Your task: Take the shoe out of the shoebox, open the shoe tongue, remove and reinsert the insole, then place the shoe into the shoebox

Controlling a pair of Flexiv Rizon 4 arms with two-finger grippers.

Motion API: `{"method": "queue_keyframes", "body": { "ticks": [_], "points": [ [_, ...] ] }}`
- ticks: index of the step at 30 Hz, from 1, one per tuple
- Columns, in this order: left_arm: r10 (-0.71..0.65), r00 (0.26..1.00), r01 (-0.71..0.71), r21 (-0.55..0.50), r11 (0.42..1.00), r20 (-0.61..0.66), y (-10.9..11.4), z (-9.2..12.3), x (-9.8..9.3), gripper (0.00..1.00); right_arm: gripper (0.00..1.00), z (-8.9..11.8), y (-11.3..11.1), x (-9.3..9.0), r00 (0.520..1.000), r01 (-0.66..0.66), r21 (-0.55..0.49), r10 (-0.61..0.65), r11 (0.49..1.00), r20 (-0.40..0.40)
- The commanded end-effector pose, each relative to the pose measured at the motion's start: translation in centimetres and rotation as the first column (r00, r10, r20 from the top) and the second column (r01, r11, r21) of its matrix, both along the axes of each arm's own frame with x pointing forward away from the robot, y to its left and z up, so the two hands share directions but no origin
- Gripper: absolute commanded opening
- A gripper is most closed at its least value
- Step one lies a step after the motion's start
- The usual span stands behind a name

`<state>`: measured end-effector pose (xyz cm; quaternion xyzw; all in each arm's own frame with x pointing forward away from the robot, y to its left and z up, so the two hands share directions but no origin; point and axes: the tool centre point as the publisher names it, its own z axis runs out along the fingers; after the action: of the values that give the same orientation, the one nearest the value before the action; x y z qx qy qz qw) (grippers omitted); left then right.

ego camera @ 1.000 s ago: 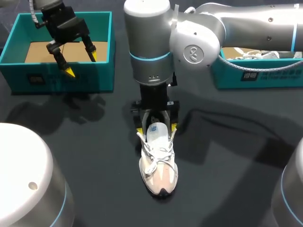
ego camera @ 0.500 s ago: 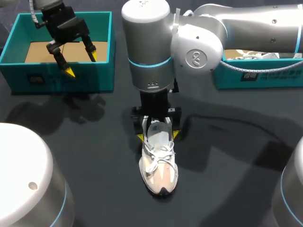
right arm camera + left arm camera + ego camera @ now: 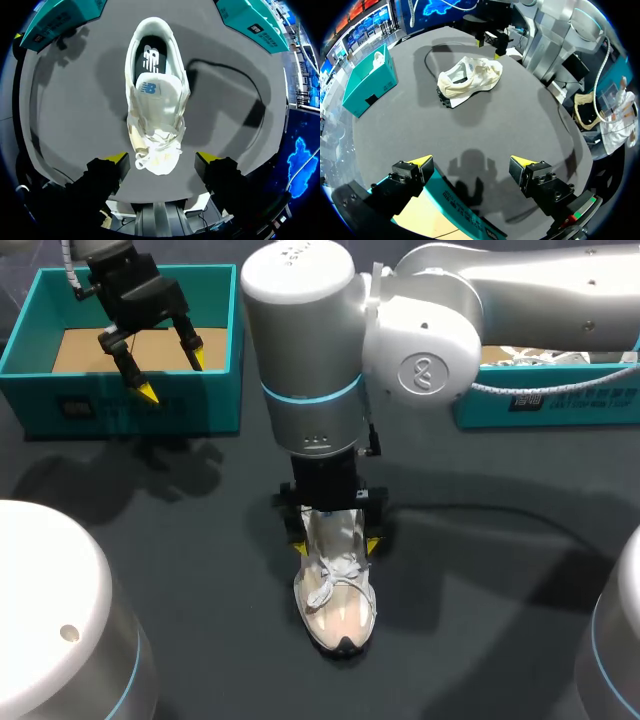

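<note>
Pale mesh and cream suede: found the shoe (image 3: 336, 605) already out of its box, standing on its sole on the dark table (image 3: 500, 620), toe pointing back toward the robot. Saw the right gripper (image 3: 336, 545) hanging straight above the shoe's laced middle, fingers spread, one yellow tip on either flank of the upper, with no squeeze on it to be made out. Saw the left gripper (image 3: 172, 375) well beyond the shoe's heel and off to the left, likewise spread and holding nothing, above the teal shoebox (image 3: 130, 410). Noted a second teal box (image 3: 540, 405) beyond the heel on the right.

Judged the step in hand to be opening the tongue. From the right wrist view, made out the tongue (image 3: 152, 90) lying flat over the throat, and the dark insole (image 3: 149, 55) showing in the heel opening just behind it.

Best done by narrowing the spread first, to pinch the tongue's padded top edge rather than straddle the whole upper. Then called for a slow pull up and toward the toe, given a light, unanchored shoe liable to slide or tip. Worth bringing the left gripper to the heel as a steadying hold. Needed care around the loose laces (image 3: 150, 150) near the toe, to avoid snagging a fingertip.
</note>
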<state>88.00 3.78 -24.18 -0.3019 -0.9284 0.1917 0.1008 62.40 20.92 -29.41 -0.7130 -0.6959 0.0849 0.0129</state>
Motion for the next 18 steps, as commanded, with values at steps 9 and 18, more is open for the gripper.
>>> {"method": "queue_keyframes", "body": {
  "ticks": [9,18],
  "points": [
    [-0.001,1.000,0.001,0.002,1.000,0.001,0.1,0.0,0.0,1.00,0.33,1.2,0.3,0.5,1.000,-0.019,-0.039,0.020,0.999,0.023],
    [-0.001,1.000,0.001,0.002,1.000,0.001,0.1,0.0,0.0,1.00,0.31,0.3,-0.3,3.0,0.995,-0.061,-0.040,0.064,0.997,0.078]
  ]
}}
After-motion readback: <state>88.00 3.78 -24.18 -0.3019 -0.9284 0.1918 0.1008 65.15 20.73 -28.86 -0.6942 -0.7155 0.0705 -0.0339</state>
